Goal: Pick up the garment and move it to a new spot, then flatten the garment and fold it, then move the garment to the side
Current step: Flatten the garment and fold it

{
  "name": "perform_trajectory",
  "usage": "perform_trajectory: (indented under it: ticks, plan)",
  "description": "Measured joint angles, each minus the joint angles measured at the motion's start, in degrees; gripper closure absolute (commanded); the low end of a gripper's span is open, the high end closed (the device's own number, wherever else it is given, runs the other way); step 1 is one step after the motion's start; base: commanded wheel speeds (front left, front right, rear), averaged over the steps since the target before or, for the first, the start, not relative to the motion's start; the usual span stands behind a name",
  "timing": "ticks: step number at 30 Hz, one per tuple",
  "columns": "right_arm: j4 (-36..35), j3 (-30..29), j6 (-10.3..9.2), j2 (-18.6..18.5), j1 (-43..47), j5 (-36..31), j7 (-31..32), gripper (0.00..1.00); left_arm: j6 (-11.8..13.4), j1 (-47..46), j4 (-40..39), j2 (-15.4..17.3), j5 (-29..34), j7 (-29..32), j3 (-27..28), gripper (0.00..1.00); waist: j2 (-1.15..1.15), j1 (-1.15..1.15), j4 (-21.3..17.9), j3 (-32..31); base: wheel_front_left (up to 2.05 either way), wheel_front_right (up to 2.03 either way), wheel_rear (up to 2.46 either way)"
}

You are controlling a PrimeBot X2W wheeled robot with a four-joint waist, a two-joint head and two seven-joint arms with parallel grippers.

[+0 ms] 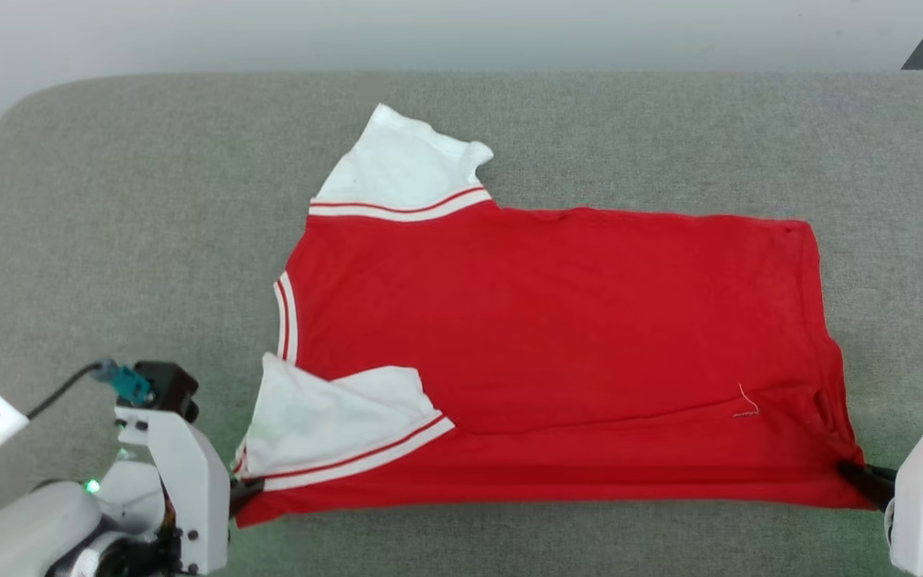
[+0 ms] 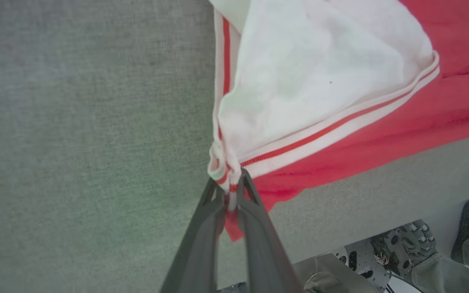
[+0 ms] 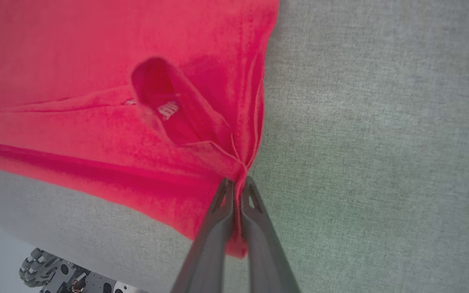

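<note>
Red shirt lies stretched left to right along its long axis, left gripper pinching its near sleeve corner, right gripper pinching its near hem corner.

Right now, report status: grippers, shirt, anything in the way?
Left gripper shut on shirt at sleeve corner. Right gripper shut on hem corner. Shirt spread on grey table, near edge stretched between them. Nothing seen blocking.
</note>
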Motion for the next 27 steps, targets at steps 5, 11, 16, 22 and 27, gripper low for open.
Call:
perform_trajectory:
  ticks: [5,11,16,22,27]
  plan:
    - [-0.78,-0.04,0.00,0.98,0.92,-0.43,0.02,1.00,0.88,1.06,-0.48,-0.26,0.02,-0.03,-0.70,1.00,0.00,0.00,-0.23,-0.11,0.00,0.00,0.00]
    - [-1.22,0.77,-0.01,1.25,0.91,-0.59,-1.07,0.00,1.33,1.19,0.07,-0.88,0.18,-0.22,-0.67,0.36,0.00,0.00,-0.60,-0.01,0.00,0.00,0.00]
    - [-1.83,0.07,-0.01,1.77,0.91,-0.93,-2.20,0.00,1.90,0.04,-1.10,0.36,0.43,1.00,-0.16,0.02,0.00,0.00,-0.98,0.29,0.00,0.00,0.00]
    - [-5.20,-1.70,-0.01,3.47,0.48,-1.14,-5.50,0.00,2.65,-5.77,-3.61,2.92,2.04,2.69,2.46,0.00,0.00,0.00,-1.82,1.19,0.00,0.00,0.00]
    - [-9.45,-0.81,-0.01,4.08,-2.38,-3.07,-14.66,0.00,-0.64,-14.27,-2.04,1.67,5.36,1.36,6.09,0.00,0.00,0.00,-3.14,2.59,0.00,0.00,0.00]
